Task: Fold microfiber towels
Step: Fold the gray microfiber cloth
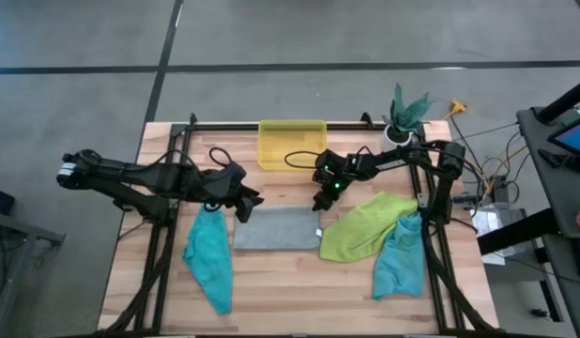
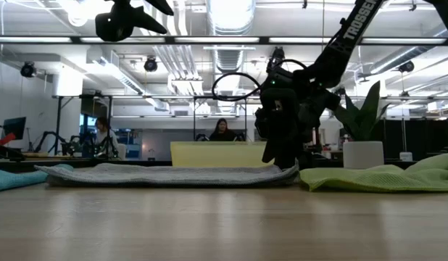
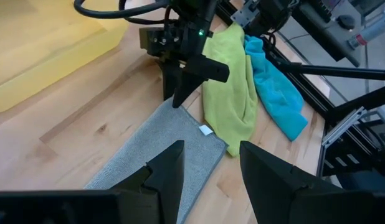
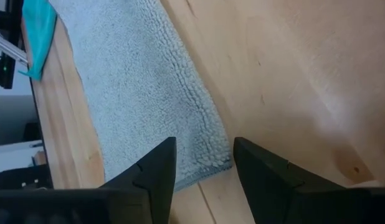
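Grey microfiber towel (image 1: pixel 277 228) lying flat and spread mid-bench, just forward of the yellow bin (image 1: pixel 292 143) at the far edge. Right tool (image 1: pixel 321 201) down at the grey towel's far right corner, fingers parted around that corner in the right wrist view, nothing pinched yet. Left tool (image 1: pixel 245 203) hovering above the far left corner, fingers apart and empty, well off the cloth in the low view.

Teal towel (image 1: pixel 208 256) crumpled toward the bench's left edge. Lime green towel (image 1: pixel 364 225) bunched to the right of the grey one, almost touching its right edge, with a second teal towel (image 1: pixel 400 257) overlapping it near the right edge.

Looks thin, soft and floppy: light to lift, sure to sag and drag between two holds, pile likely grippy on the wood. Best taken by pinching both far corners right at the hem, then carried toward the near edge together to keep the fold square.
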